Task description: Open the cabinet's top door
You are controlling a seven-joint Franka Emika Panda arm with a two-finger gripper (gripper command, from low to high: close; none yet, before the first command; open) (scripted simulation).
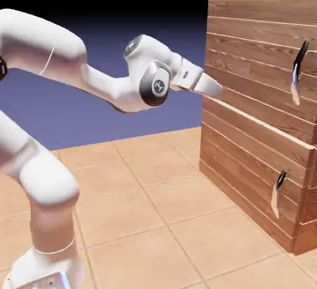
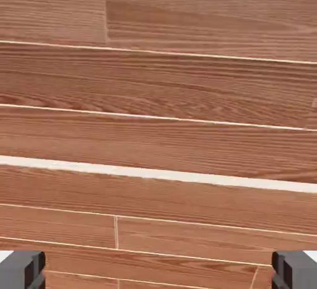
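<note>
The cabinet (image 1: 247, 158) of reddish-brown planks stands at the exterior view's right. Its top door (image 1: 260, 65) is the taller upper panel and lies flush, with a dark-and-silver curved handle (image 1: 298, 71) near its right side. My gripper (image 1: 215, 88) points at the door's lower left part, very close to the wood and far left of the handle. In the hand view the planks of the cabinet (image 2: 158, 83) fill the picture. My gripper (image 2: 158, 272) is open, its grey fingertips (image 2: 21, 269) wide apart at the bottom corners with nothing between them.
Below the top door sits a shorter plank panel (image 1: 247, 176) with its own smaller handle (image 1: 278, 192). A pale seam (image 2: 155, 173) runs across the hand view between planks. The floor's tan tiles (image 1: 155, 219) stretch in front of the cabinet.
</note>
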